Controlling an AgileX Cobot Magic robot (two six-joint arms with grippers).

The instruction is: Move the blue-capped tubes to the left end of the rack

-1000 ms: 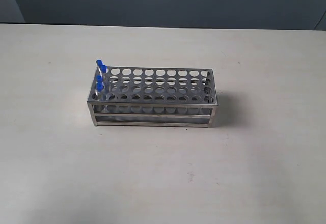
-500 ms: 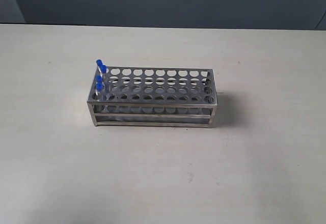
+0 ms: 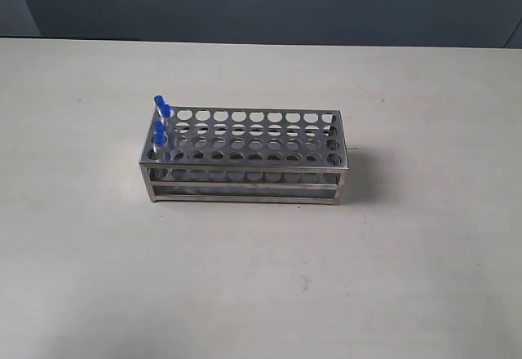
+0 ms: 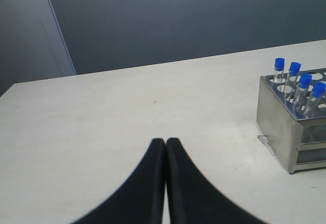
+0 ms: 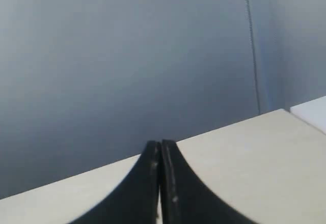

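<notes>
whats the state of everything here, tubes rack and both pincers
blue-capped tubes: all four capped, seated in the holes at the left end of the rack
rack: upright, every other hole empty
left pincer: shut, holding nothing, clear of the rack
right pincer: shut, holding nothing

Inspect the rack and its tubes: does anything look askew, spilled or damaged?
Nothing stands out. The four blue-capped tubes stand in the left end column of the rack, leaning only slightly in their holes, caps on. The rack sits flat on the table, with no spill or damage showing.
</notes>
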